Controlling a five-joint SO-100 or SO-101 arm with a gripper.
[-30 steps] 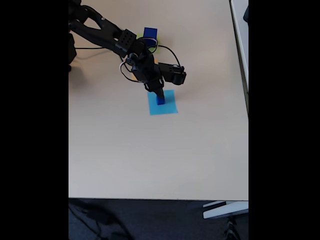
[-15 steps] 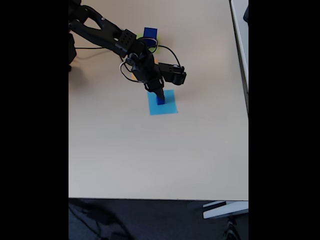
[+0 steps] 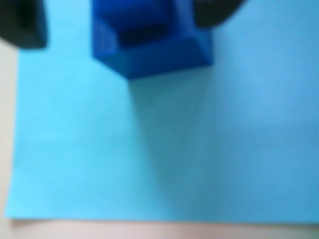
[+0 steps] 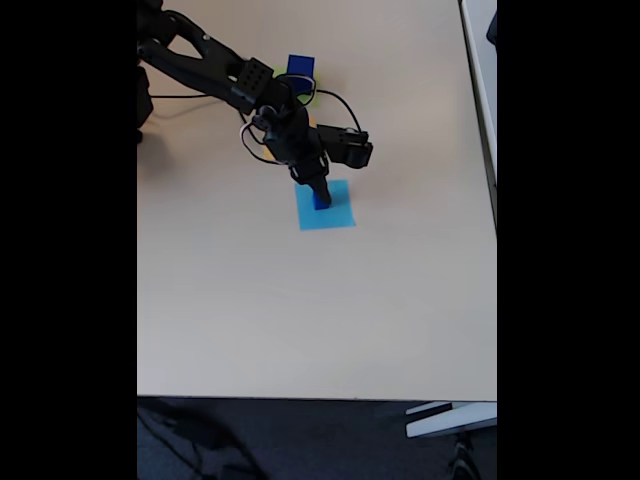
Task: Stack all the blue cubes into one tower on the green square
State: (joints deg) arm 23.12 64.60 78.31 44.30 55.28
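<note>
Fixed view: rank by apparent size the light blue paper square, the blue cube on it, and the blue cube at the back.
1. Light blue paper square, clearly largest.
2. Back blue cube.
3. Blue cube on the paper, partly hidden by the arm, so its rank against the back cube is unsure.

dark blue cube [image 3: 149, 42], light blue paper [image 3: 164, 159], arm [image 4: 215, 70] seemingly black.

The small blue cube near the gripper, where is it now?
In the fixed view, the small blue cube sits on the light blue square, near its middle, at the gripper tip.
</note>
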